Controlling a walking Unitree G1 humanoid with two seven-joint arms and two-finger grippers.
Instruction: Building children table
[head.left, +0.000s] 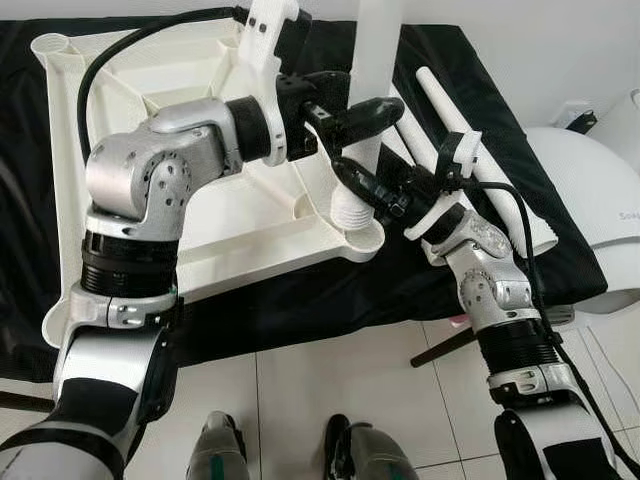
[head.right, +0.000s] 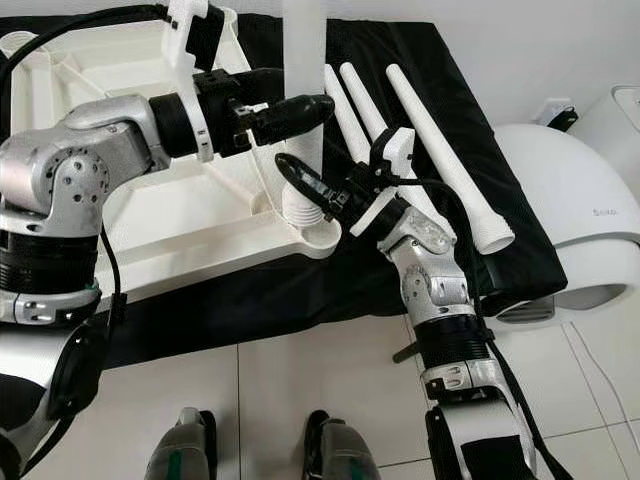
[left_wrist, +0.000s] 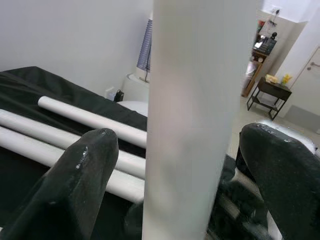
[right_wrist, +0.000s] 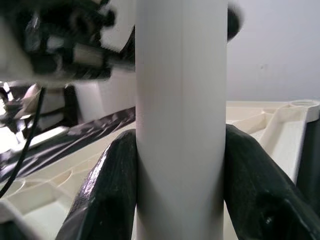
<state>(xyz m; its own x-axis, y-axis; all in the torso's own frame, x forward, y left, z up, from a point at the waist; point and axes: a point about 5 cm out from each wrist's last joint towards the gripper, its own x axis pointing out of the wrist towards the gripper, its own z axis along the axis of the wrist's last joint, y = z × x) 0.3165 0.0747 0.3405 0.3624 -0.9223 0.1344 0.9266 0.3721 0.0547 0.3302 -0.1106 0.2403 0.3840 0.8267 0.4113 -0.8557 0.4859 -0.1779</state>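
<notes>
A white children's table top (head.left: 210, 235) lies upside down on a black cloth (head.left: 300, 300). One white table leg (head.left: 375, 50) stands upright in the near right corner socket, its threaded foot (head.left: 350, 212) at the socket. My left gripper (head.left: 385, 105) straddles the leg higher up; in the left wrist view a gap shows between one finger (left_wrist: 85, 175) and the leg (left_wrist: 195, 120), so it is open. My right gripper (head.left: 350, 175) is shut on the leg just above the thread, its fingers (right_wrist: 110, 190) pressed to both sides. Three loose legs (head.right: 440, 150) lie on the cloth to the right.
A rounded white appliance (head.right: 570, 190) stands at the right, close to the cloth's edge. Tiled floor (head.left: 330, 370) lies in front, with my feet (head.left: 220, 450) on it and a dark rod (head.left: 440, 350) by my right arm.
</notes>
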